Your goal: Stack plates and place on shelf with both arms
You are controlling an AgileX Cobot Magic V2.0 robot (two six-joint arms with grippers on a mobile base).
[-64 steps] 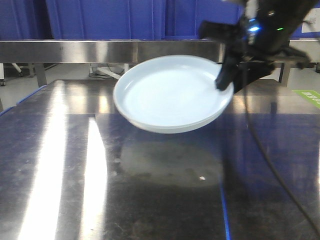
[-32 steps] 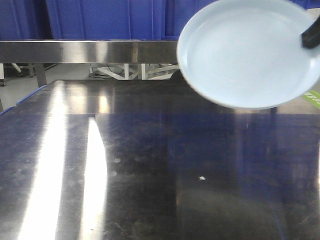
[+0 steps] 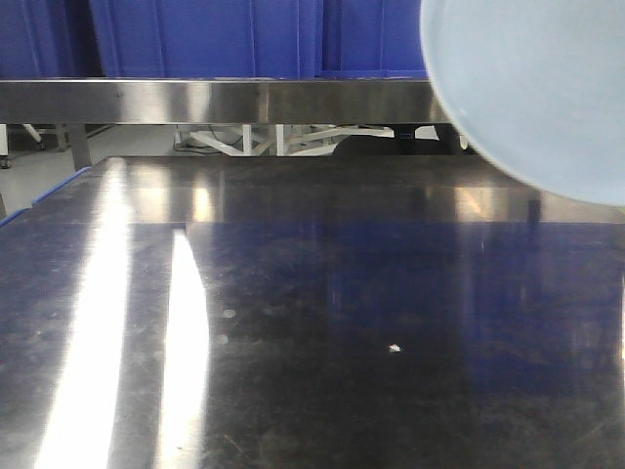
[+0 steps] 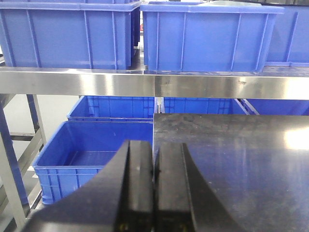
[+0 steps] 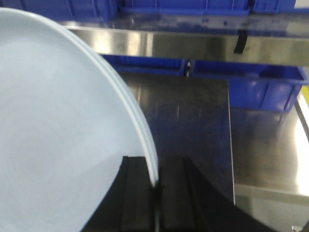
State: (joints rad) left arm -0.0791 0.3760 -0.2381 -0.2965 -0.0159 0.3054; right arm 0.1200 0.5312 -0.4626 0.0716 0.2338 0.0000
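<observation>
Right arm: your right pincer (image 5: 155, 179) was clamped on the rim of the plates (image 5: 58, 121), one finger on the inner face and one behind the edge. Two rim lines ran close together along that edge in the right wrist view, so both plates sat nested as one stack.

Position of plates: in the front view the plates (image 3: 537, 88) filled the upper right corner, clear of the counter (image 3: 293, 322) and cut off by the top and right borders. They covered part of the shelf (image 3: 195, 101) and of the blue bins (image 3: 195, 34) behind it. You could not tell from these views whether the stack touched the shelf. The pincer itself was out of the front view.

Left arm: your left pincer (image 4: 154, 150) was closed, fingers pressed flat together with nothing between them. It hung over the counter's near left corner (image 4: 231, 164), facing the shelf (image 4: 96, 82). Blue bins (image 4: 207, 36) stood on the tier above the brushed rail, and more sat on the tiers below.

Counter: dark, reflective steel with bright streaks of light on the left side. One small white speck (image 3: 395, 347) lay right of centre.

Right wrist view: the counter (image 5: 188, 125) ended just short of the shelf (image 5: 193, 46), with the plates to the left of both.
</observation>
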